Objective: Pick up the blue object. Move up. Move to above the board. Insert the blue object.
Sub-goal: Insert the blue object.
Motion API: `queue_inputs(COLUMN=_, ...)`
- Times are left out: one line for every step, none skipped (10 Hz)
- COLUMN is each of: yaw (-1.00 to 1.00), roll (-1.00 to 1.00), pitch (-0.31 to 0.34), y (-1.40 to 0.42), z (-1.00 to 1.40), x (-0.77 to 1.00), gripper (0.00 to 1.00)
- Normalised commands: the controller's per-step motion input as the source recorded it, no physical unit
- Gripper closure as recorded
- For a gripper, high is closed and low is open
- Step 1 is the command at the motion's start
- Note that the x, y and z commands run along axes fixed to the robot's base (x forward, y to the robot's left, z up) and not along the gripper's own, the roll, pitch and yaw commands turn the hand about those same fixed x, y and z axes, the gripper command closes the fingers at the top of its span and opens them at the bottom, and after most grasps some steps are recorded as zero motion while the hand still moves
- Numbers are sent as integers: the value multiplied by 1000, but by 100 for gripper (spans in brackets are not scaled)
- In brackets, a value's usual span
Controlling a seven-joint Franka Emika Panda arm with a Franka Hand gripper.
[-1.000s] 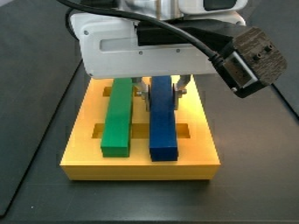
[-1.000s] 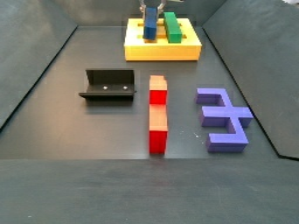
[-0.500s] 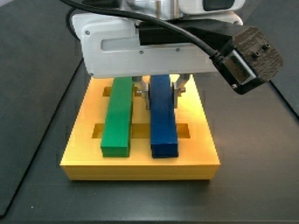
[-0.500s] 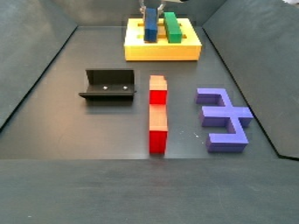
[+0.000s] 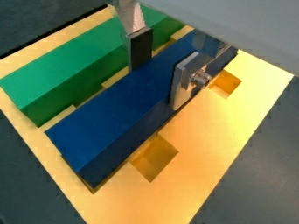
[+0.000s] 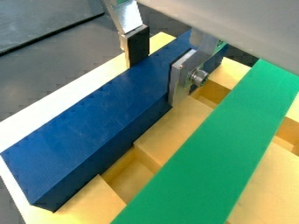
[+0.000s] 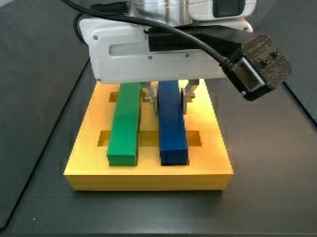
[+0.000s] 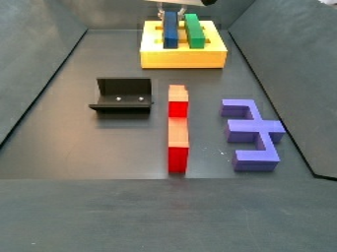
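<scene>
Blue bar (image 5: 122,114), smooth, matte and square-sectioned, lies flat on the yellow board (image 7: 148,171), parallel to the green bar (image 6: 216,153) beside it. Gripper (image 6: 158,59) straddles its far end, silver fingers (image 5: 190,74) closed on its sides.

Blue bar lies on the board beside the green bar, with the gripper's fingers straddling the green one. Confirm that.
Not quite. The gripper straddles the blue bar, not the green bar, as both wrist views show. The two bars do lie side by side on the board.
</scene>
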Motion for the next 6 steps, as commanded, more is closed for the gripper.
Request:
queue_inputs(yaw=126, roll=56, pitch=0, y=0, z=-149, x=46, gripper=100)
queue_inputs(yaw=57, roll=104, pitch=0, y=0, z=-194, x=0, gripper=100)
queue_inputs(yaw=51, roll=123, pitch=0, y=-11, z=-217, x=0, gripper=100)
queue_inputs(yaw=31, roll=23, pitch=0, y=-43, z=-146, x=0, gripper=100)
queue_inputs(yaw=0, roll=0, pitch=0, y=0, z=-91, x=0, gripper=100)
queue_inputs(yaw=0, roll=0, pitch=0, y=0, z=0, x=0, gripper=100)
